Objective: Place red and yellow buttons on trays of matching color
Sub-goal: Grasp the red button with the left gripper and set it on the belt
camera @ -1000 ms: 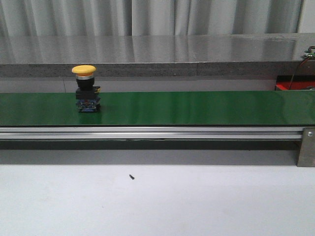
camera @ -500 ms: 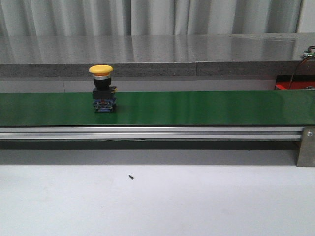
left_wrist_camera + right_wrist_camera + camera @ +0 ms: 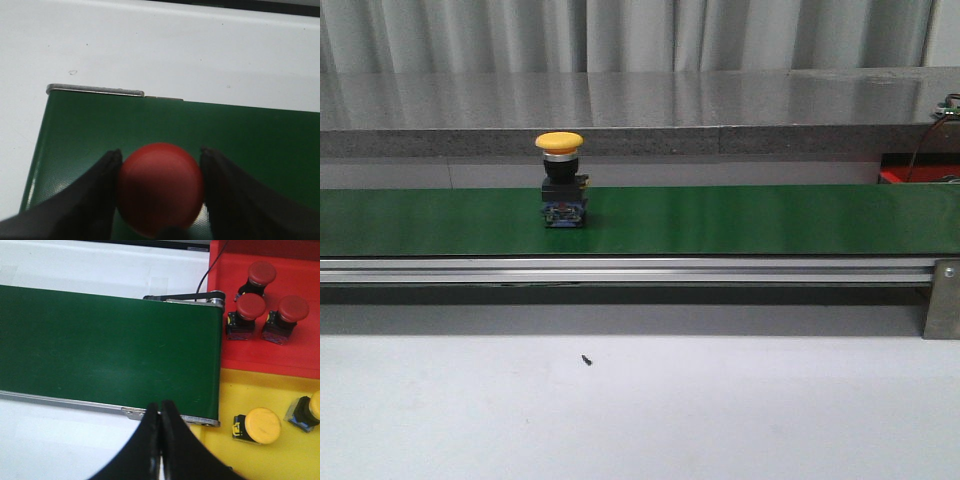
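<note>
Left claw (image 3: 160, 187) clamps a red button (image 3: 161, 195) (front view misses it); right claw (image 3: 160, 422) together

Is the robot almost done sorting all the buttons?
Partly. Three red buttons sit on the red tray, and two yellow ones on the yellow tray. The left gripper holds another red button over the belt. A yellow button on the belt awaits; the right gripper is shut, empty.
</note>
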You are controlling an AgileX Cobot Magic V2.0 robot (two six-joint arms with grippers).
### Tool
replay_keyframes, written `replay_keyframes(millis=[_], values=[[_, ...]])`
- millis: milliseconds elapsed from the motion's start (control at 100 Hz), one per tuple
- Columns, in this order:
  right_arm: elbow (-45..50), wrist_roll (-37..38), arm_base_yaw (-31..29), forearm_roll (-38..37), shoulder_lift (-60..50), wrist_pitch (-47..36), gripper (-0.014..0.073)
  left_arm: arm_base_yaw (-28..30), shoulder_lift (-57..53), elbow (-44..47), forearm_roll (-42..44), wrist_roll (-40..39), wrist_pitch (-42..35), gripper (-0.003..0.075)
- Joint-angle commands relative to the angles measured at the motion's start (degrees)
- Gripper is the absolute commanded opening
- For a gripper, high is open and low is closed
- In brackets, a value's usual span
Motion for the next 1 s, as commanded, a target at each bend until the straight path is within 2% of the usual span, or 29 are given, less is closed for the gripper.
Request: replay_keyframes(millis=[0, 50, 300, 590, 810, 900, 990], values=[[-1.8, -0.1, 0.0, 0.7, -0.9, -3.3, -0.0068, -0.3, -2.4, -1.4, -1.6, 0.0, -2.9, 0.0485], [-1.8, -0.1, 0.0, 0.7, -0.9, -3.3, -0.0068, -0.3, -2.5, -1.4, -2.1, 0.0, -2.7, 0.0517], [-1.8, -0.1, 0.0, 0.7, -0.9, -3.3, -0.0068, -0.3, -6.6, -1.5, -2.6, 0.0, -3.4, 0.0520], [-1.8, -0.1, 0.0, 0.7, -0.9, -3.3, -0.0068, -0.4, -19.4, -1.2, -2.8, 0.0, -3.7, 0.0514], [-1.8, -0.1, 0.0, 0.7, -0.9, -3.3, -0.0068, -5.3, -31.8, 6.1, -2.5, 1.7, -8.7, 0.0512], [-1.8, -0.1, 0.0, 0.7, -0.9, -3.3, -0.0068, -7.9, -37.6, 11.2, -1.9, 1.9, -9.9, 0.0477], [-1.8, -0.1, 0.0, 0.7, -0.9, -3.3, -0.0068, -10.0, -43.2, 16.6, -1.8, 3.9, -10.9, 0.0390]])
